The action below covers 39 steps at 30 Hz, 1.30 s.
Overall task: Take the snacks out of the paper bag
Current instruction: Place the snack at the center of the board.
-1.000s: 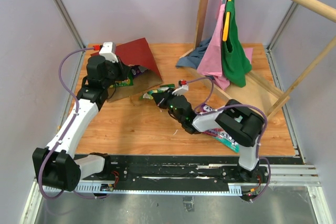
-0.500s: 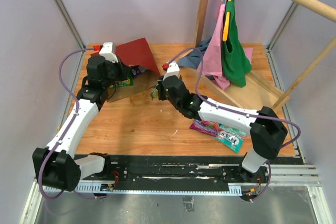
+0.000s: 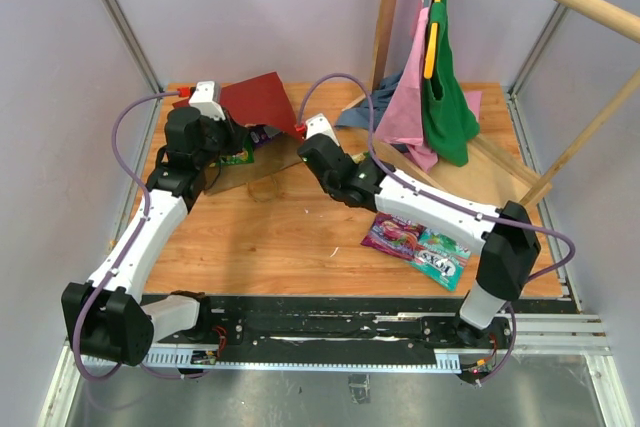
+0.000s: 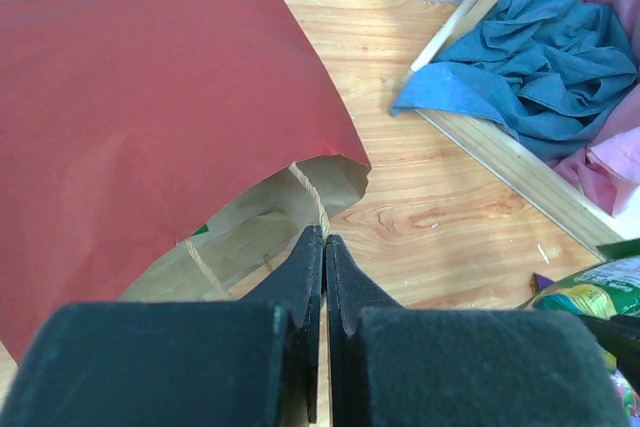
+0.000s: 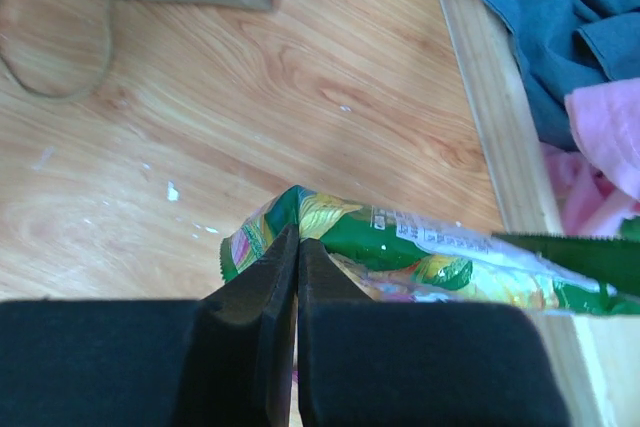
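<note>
Already out, near right: purple-teal glossy packets (image 3: 415, 244). Clamped in right gripper (image 5: 297, 237): green-yellow glossy packet (image 5: 400, 242). Pinched by left gripper (image 4: 323, 239): dark red paper bag (image 4: 150, 117) lip. Remaining inside: green packet (image 3: 238, 155).

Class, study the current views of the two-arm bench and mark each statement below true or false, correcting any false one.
1. The dark red paper bag lies tipped on its side on the wooden table. True.
2. The right gripper stands open and empty. False: it is shut on a green and yellow glossy packet.
3. A purple and teal glossy packet lies on the table outside the bag. True.
4. The green cloth garment lies flat in front of the bag. False: it hangs from the pale wooden frame at the far right.
5. The left gripper is shut at the bag's mouth. True.
</note>
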### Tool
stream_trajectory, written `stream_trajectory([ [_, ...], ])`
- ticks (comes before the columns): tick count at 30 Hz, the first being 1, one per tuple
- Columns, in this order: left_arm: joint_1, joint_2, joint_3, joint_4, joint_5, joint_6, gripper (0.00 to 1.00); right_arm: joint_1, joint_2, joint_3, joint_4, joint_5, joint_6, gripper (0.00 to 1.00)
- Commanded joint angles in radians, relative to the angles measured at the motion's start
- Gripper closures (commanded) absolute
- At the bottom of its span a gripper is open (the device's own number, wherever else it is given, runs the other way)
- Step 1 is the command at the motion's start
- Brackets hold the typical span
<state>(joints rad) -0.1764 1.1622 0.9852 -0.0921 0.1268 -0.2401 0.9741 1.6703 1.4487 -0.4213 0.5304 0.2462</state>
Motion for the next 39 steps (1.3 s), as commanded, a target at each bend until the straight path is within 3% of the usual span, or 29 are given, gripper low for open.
stream_trajectory([
  [1, -0.003, -0.027, -0.007, 0.044, 0.008, 0.009, 0.99, 0.011, 0.052, 0.031, -0.197, 0.08, -0.076, 0.99],
  [7, -0.003, -0.02, -0.006, 0.042, 0.01, 0.009, 0.99, -0.014, 0.179, 0.06, -0.265, 0.021, -0.123, 0.99],
  [20, -0.003, -0.007, -0.005, 0.041, -0.005, 0.016, 0.99, -0.159, 0.291, 0.137, -0.265, -0.164, -0.078, 0.99],
  [26, -0.003, 0.004, -0.003, 0.043, -0.007, 0.018, 0.99, -0.185, 0.261, 0.102, -0.183, -0.224, 0.034, 0.99],
  [33, -0.003, 0.009, -0.003, 0.043, -0.009, 0.021, 0.99, -0.192, 0.197, 0.007, -0.089, -0.186, 0.204, 0.99],
  [39, -0.003, 0.009, -0.003, 0.041, -0.002, 0.021, 1.0, -0.199, 0.182, -0.009, -0.121, -0.095, 0.406, 0.99],
])
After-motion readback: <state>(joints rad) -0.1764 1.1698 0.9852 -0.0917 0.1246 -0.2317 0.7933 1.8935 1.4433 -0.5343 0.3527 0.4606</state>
